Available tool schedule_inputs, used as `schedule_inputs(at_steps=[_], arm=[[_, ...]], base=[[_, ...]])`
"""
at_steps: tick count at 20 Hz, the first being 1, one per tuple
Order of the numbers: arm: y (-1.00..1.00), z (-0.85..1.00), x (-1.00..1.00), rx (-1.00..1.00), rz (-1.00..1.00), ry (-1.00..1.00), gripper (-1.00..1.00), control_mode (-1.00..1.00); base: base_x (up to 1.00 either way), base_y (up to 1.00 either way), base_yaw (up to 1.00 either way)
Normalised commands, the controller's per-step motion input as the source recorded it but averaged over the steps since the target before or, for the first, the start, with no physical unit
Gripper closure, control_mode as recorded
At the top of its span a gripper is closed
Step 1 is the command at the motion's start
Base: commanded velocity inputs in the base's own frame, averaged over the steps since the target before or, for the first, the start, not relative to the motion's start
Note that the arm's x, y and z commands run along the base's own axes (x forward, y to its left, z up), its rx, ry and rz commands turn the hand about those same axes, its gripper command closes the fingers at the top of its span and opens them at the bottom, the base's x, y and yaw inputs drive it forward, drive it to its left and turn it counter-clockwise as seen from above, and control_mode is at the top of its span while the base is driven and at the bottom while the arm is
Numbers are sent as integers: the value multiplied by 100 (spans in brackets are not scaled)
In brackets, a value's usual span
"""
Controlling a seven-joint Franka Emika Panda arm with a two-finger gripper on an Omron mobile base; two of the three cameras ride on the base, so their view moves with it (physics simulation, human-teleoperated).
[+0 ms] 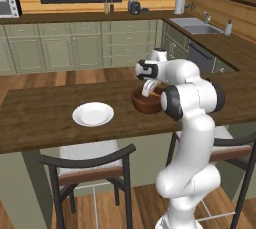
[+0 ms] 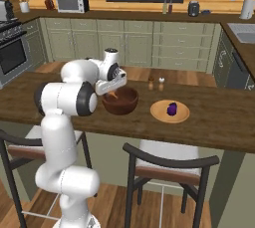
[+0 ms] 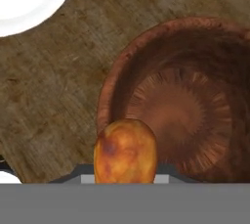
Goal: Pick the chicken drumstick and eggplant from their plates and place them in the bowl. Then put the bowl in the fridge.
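- Claw [image 3: 125,179], bottom centre of the hand view, pinching the chicken drumstick [image 3: 125,150]; the thick orange-brown end points up the frame, just over the near rim of the bowl [image 3: 195,100].
- Bowl: dark reddish-brown wood, thick-rimmed, deep and empty inside, standing on the counter [image 3: 53,96]; in the left base view it sits centre frame [image 1: 146,104], partly hidden by the arm.
- White plate [image 1: 93,114]: left of centre in the left base view, bare, well apart from the bowl; its edge fills the upper left corner of the hand view.
- Tan-orange plate [image 2: 170,111]: right of centre in the right base view, near the bowl, carrying the eggplant [image 2: 172,108], a small glossy purple lump.
- Handling, as judged: the drumstick looks light and rigid, with a rounded, possibly slick skin; a hold across the thick end appears secure. The eggplant's glossy curve may slip, so a grip across its widest middle seems wisest.
- Stage, as judged: drumstick about to be released into the bowl; eggplant and fridge steps remain.
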Motion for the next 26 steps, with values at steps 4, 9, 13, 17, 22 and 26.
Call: schedule_inputs(at_steps=[4, 9, 13, 17, 22, 26], arm=[[0, -37, 8, 0, 0, 10, 100, -100], [0, -22, 16, 0, 0, 5, 100, -100], [0, -20, 11, 0, 0, 5, -100, -100], [0, -19, 6, 0, 0, 4, -100, -100], [-2, -5, 4, 0, 1, 1, -100, -100], [-11, 50, -5, 0, 1, 0, -100, -100]], base=[[0, 0, 0], [0, 0, 0], [0, 0, 0], [0, 0, 0], [0, 0, 0], [0, 0, 0]])
